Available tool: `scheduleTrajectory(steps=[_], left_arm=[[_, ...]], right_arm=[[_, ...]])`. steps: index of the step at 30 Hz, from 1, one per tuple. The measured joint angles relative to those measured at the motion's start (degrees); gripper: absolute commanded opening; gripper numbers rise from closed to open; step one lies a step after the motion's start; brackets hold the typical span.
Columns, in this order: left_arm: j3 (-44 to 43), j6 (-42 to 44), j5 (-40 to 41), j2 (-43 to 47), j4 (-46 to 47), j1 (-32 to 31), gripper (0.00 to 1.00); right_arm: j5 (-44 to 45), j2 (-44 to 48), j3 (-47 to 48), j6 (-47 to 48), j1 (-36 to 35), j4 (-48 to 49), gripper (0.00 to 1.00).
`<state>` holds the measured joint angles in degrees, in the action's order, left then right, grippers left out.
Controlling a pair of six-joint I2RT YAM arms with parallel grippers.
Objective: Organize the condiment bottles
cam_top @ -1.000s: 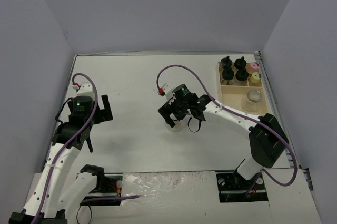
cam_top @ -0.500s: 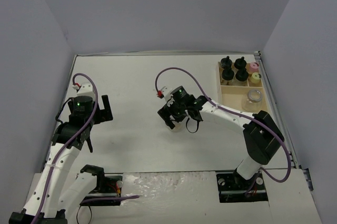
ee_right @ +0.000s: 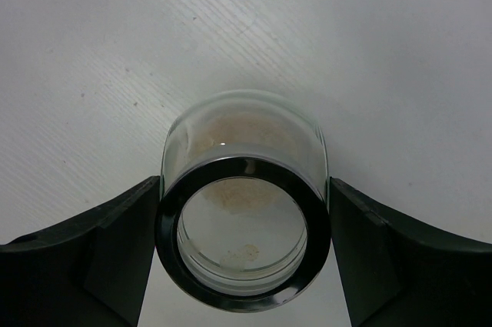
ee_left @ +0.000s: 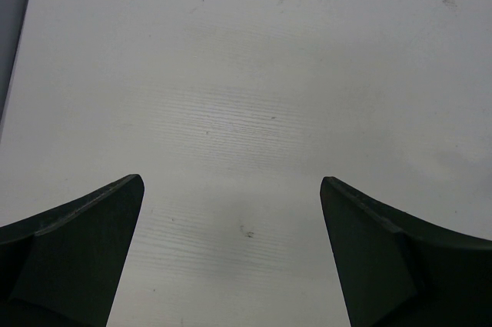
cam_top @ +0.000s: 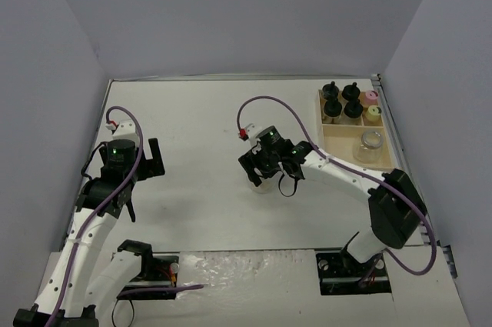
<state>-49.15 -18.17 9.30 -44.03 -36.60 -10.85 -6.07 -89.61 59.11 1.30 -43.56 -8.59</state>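
Tabletop [cam_top: 200, 188] white, walls [cam_top: 231, 19] grey, right pincer [ee_right: 244, 188] clamped on silver-rimmed jar [ee_right: 242, 131], left pincer [ee_left: 232, 185] spread apart

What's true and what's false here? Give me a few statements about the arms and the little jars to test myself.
1. The right pincer clamps a silver-rimmed jar. True.
2. The left pincer holds a bottle. False: it is open and empty.
3. The pink-capped bottle stands in the wooden tray. True.
4. Two wide jars sit in the tray. False: only one wide jar is there.
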Motion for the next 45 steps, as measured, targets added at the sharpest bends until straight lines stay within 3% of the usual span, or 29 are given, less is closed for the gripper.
scheduleTrajectory(steps=[5, 10, 14, 17, 28, 38, 41, 45], left_arm=[[0.0, 0.0, 0.0, 0.0, 0.0, 0.0, 0.97], [0.0, 0.1, 0.0, 0.3, 0.0, 0.0, 0.97], [0.0, 0.1, 0.0, 0.4, 0.0, 0.1, 0.97], [0.0, 0.1, 0.0, 0.4, 0.0, 0.1, 0.97], [0.0, 0.1, 0.0, 0.6, 0.0, 0.1, 0.97], [0.0, 0.1, 0.0, 1.1, 0.0, 0.1, 0.97], [0.0, 0.1, 0.0, 1.1, 0.0, 0.1, 0.97], [0.0, 0.1, 0.0, 1.1, 0.0, 0.1, 0.97]], right_arm=[[1.8, 10.7, -1.0, -2.6, 6.4, -3.4, 0.0], [2.1, 21.2, -0.1, -2.7, 22.1, -5.7, 0.0], [1.9, 23.7, 0.5, -1.6, 34.2, -7.3, 0.0], [1.7, 22.9, 0.5, -1.3, 38.0, -9.1, 0.0], [-1.1, 15.9, 0.2, -1.2, 44.7, -8.4, 0.0], [-1.4, 10.3, -2.2, -1.2, 46.5, -2.7, 0.0], [-1.5, 8.9, -3.0, -1.2, 46.5, -0.9, 0.06], [-1.5, 7.3, -4.3, -1.1, 46.5, 1.6, 0.27]])
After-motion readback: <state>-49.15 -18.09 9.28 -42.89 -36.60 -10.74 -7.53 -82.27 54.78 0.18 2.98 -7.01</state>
